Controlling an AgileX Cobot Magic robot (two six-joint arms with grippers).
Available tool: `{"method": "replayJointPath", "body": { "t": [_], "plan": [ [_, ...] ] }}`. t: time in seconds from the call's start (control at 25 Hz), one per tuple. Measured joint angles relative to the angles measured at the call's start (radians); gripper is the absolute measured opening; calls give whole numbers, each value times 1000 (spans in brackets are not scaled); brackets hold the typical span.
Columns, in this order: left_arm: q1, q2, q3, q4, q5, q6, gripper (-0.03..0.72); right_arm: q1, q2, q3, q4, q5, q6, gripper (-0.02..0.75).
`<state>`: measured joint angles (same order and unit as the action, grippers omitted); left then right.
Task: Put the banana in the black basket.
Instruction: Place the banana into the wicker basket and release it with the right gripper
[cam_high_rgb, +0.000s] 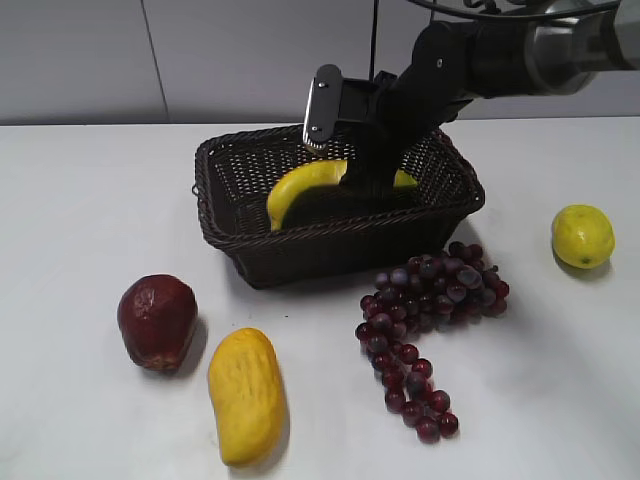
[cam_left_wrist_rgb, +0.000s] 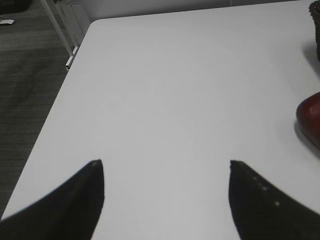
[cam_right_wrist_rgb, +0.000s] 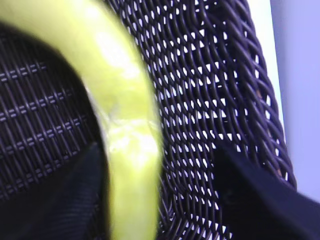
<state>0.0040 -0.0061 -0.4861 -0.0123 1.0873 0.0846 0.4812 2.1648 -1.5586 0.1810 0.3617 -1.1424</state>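
R gripper (cam_high_rgb: 350, 160), reaching down inside the black basket (cam_high_rgb: 250, 245), has fingers spread w/ the banana (cam_high_rgb: 300, 185) lying loose against its left finger, prob. just let go; L gripper (cam_left_wrist_rgb: 165, 195) open, empty, hovering over bare table (cam_left_wrist_rgb: 165, 90).

The exterior view slants down across the counter (cam_high_rgb: 90, 190) from the front. The right wrist view sits very close inside the black basket (cam_right_wrist_rgb: 220, 90), which both share; the left wrist view faces bare counter.
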Motion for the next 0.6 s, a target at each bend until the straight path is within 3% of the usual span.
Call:
{"method": "replayJointPath", "body": {
  "t": [0.08,0.32,0.6],
  "plan": [
    [0,0,0,0,0,0,575,0,0,0,0,0,0,623],
    [0,0,0,0,0,0,575,0,-13,-1,0,3,39,628],
    [0,0,0,0,0,0,575,-60,-100,-43,-49,112,505,603]
  ]
}}
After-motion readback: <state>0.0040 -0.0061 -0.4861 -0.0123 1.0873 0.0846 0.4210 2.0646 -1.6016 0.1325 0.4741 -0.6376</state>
